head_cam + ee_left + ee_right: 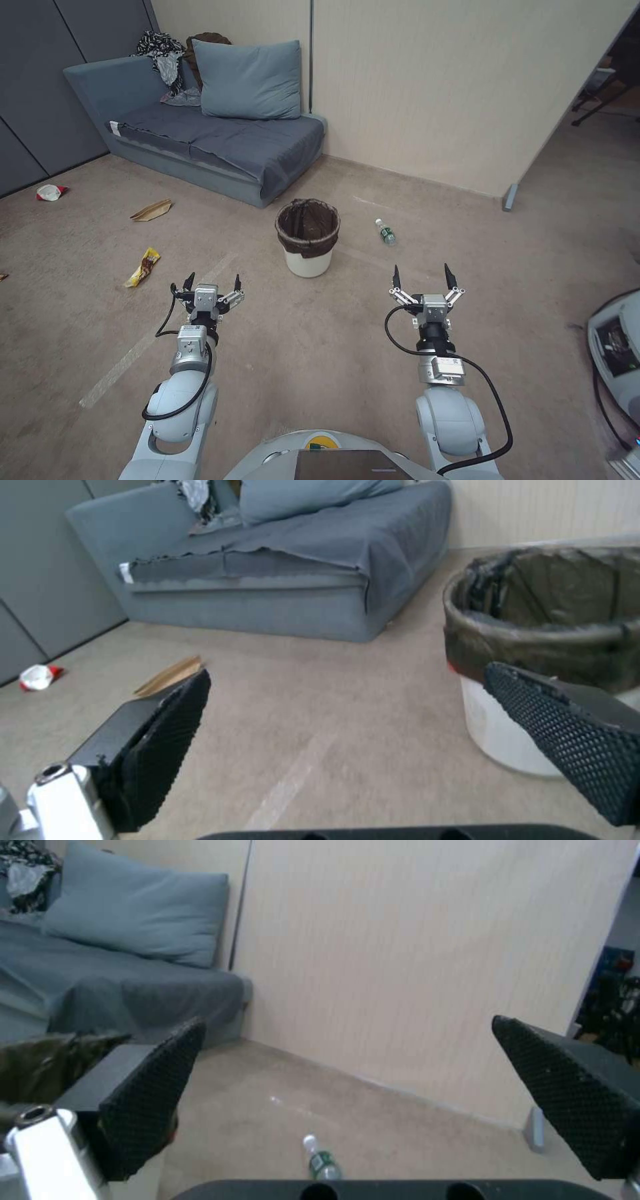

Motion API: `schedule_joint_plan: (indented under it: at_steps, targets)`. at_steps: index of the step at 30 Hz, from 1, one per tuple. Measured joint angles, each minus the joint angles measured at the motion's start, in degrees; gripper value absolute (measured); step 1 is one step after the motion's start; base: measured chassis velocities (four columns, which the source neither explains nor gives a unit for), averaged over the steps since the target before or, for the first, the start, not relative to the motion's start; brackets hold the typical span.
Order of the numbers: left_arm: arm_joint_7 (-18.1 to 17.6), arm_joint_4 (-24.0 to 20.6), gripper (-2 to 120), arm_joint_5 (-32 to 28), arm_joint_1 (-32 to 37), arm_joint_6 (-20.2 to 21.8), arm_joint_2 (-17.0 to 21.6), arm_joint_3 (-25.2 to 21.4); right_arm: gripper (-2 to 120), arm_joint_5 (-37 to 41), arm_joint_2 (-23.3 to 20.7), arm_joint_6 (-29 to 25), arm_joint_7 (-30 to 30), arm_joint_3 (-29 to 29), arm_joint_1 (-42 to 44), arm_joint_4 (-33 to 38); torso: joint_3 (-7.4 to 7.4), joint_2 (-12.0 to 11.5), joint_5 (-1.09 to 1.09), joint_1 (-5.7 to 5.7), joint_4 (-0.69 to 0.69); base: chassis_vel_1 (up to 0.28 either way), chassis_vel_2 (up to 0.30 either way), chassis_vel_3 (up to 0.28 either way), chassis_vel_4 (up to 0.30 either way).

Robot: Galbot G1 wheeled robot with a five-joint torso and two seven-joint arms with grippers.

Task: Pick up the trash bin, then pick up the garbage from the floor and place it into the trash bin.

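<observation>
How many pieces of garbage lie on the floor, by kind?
Snack wrappers: 2, yellow wrapper, red-and-white wrapper
Paper bags: 1, brown paper bag
Bottles: 1, clear bottle
Total: 4

- The left arm (180, 393) reaches forward and low from the robot's left shoulder, its wrist in line with the forearm.
- The left gripper (213, 280) has its jaws spread wide, and nothing sits between its black fingertips (170, 740).
- The right arm (448, 407) stretches forward alongside, a black cable looping round its wrist.
- The right gripper (423, 272) points ahead with its fingers (150, 1095) splayed well apart, the gap between them bare.
</observation>
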State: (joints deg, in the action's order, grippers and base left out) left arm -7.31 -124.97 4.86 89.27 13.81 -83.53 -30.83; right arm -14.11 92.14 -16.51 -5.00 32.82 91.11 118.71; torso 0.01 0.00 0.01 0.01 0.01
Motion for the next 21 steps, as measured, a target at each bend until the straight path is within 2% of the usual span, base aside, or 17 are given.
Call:
schedule_joint_plan:
  at_steps: [1,5,21]
  targets:
    - [0.0,0.0,100,0.0,0.0,0.0,0.0,0.0,100,0.0,0.0,-0.1,0.0,0.0,0.0,0.0,-0.02,0.0,-0.02,-0.01,-0.03,-0.286,0.262,0.254,-0.259]
    - [0.1,-0.1,100,0.1,0.1,0.0,0.0,0.1,100,0.0,0.0,-0.3,0.2,0.0,0.0,-0.1,-0.02,0.0,-0.03,-0.01,0.0,-0.276,0.269,0.263,-0.252]
    - [0.2,-0.2,100,0.3,0.3,0.0,0.0,0.2,100,-0.3,0.0,-1.2,0.7,0.1,0.0,-0.4,-0.02,0.0,-0.01,-0.01,-0.02,-0.251,0.255,0.258,-0.255]
